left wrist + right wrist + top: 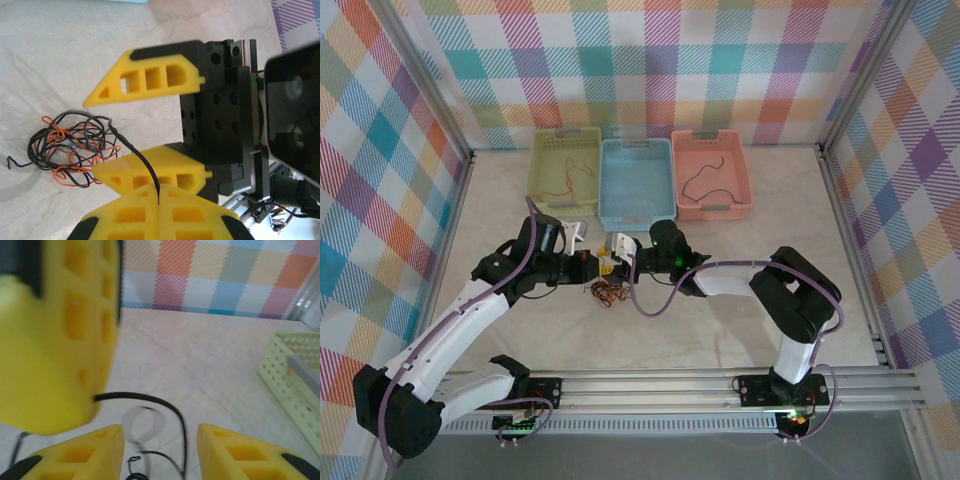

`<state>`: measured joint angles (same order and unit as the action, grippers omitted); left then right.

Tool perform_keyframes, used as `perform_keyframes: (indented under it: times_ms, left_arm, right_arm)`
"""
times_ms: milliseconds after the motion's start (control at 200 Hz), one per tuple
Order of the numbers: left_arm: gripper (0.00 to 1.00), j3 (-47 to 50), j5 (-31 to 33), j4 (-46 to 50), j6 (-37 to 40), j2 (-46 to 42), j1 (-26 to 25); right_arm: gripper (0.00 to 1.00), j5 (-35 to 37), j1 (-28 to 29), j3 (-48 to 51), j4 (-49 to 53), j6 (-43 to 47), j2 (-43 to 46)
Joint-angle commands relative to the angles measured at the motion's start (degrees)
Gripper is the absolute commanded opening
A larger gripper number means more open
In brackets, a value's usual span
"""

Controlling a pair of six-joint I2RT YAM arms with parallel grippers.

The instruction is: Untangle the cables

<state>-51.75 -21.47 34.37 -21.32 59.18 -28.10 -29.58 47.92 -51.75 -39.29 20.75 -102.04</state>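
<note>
A tangle of thin red-orange and black cables (605,292) lies on the table between the two arms, and it spreads left of the fingers in the left wrist view as the tangle (70,145). My left gripper (157,190) is shut on one black cable (135,152) that rises from the tangle. My right gripper (160,452) is open, with the black cable's loop (172,410) hanging between its fingers and touching neither. The two grippers sit close together just above the tangle, the left gripper (590,264) beside the right gripper (618,250).
Three baskets stand in a row at the back: a green basket (566,165) holding a red-orange cable, a blue basket (636,180), and a pink basket (712,172) holding a dark cable (705,178). The green basket's corner (295,375) is at the right in the right wrist view.
</note>
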Motion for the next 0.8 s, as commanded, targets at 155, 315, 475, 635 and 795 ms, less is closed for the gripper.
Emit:
perform_keyframes:
  times_ms: [155, 315, 475, 635, 795]
  left_arm:
    - [0.0, 1.1, -7.1, -4.0, -0.9, -0.4, -0.4]
    - [0.0, 2.2, -10.7, -6.0, -2.7, -1.4, -0.4]
    - [0.0, 2.2, -14.4, -7.8, -4.7, -1.5, -0.5]
    - [0.0, -0.8, -18.4, -8.3, -6.3, -2.9, -0.6]
    - [0.0, -9.1, -19.9, -5.2, -7.6, -5.2, -0.6]
  right_arm:
    - [0.44, -5.6, -0.4, -2.2, 1.1, -0.5, -1.2]
    - [0.4, -4.2, -0.4, -2.8, -2.3, -4.8, -3.3]
    - [0.33, -5.7, -0.3, -4.0, -2.9, -6.2, -4.9]
    - [0.32, -3.7, -0.4, -5.0, -0.2, -5.2, -5.2]
    - [0.31, -1.2, -0.4, -5.8, 1.7, -4.7, -5.8]
